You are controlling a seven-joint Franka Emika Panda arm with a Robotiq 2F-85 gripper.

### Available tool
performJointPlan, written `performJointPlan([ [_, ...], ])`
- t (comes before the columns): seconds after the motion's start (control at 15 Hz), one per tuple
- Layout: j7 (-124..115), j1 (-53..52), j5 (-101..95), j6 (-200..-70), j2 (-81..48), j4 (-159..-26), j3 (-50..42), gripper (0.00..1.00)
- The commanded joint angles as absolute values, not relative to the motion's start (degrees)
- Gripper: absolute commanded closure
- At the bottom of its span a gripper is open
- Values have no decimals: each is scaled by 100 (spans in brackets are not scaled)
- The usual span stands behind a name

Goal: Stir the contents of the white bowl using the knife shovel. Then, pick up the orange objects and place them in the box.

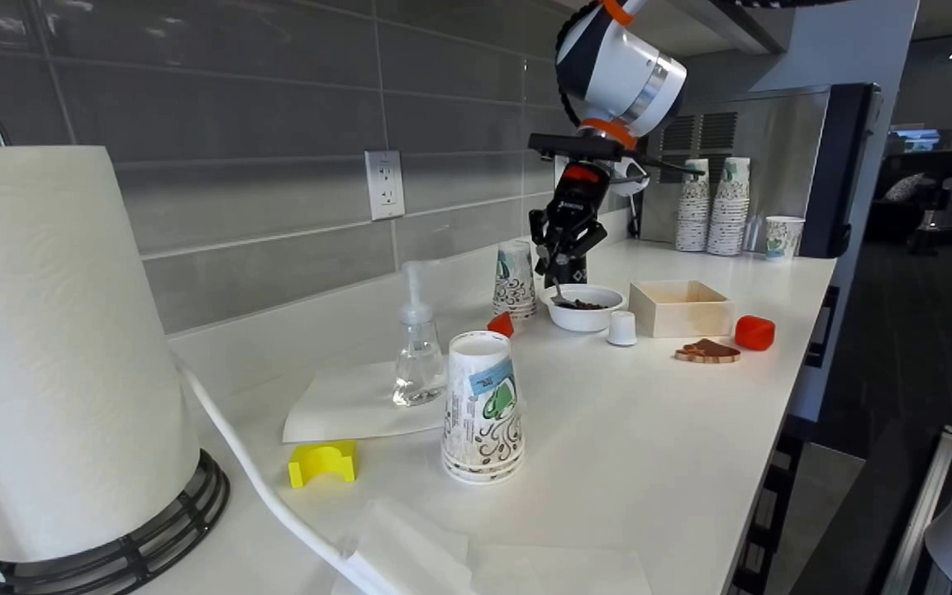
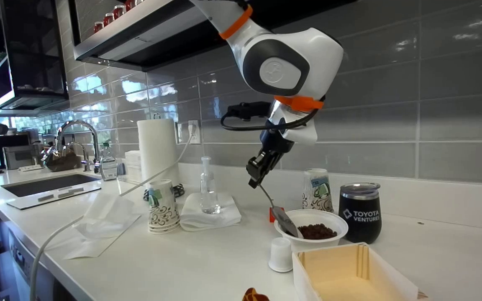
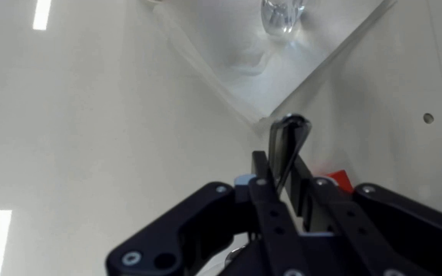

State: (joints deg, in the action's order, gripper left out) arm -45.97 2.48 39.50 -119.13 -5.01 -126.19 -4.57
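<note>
My gripper (image 1: 557, 258) is shut on the handle of a metal knife shovel (image 2: 285, 220). Its fingertips (image 2: 255, 180) are above and beside the white bowl (image 1: 582, 319). The shovel's blade leans tilted into the bowl (image 2: 308, 214), beside dark brown grains (image 2: 317, 231). In the wrist view the shovel's handle end (image 3: 287, 143) sticks out between the fingertips (image 3: 280, 165); a bit of the bowl shows at the bottom edge. The tan box (image 1: 681, 318) stands beside the bowl, open and empty. An orange-red lump (image 1: 754, 332) lies near the box; another orange-red piece (image 1: 501, 324) lies near the patterned cups.
A small white cup (image 2: 281, 254) stands between bowl and box. A black tumbler (image 2: 360, 213) and stacked paper cups (image 2: 317, 190) are behind the bowl. A brown flat piece (image 1: 707, 351) lies before the box. A soap bottle (image 1: 419, 355) and more cups (image 1: 483, 421) stand farther along.
</note>
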Motion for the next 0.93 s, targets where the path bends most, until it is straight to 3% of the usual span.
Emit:
performJointPlan([
  [0.0, -4574, 247, 3954, -12347, -274, -12724, -425, 96],
  [0.33, -4019, 238, 4217, -12437, -264, -12694, -330, 96],
  [0.87, -3850, 327, 4093, -10989, -388, -12500, -386, 96],
])
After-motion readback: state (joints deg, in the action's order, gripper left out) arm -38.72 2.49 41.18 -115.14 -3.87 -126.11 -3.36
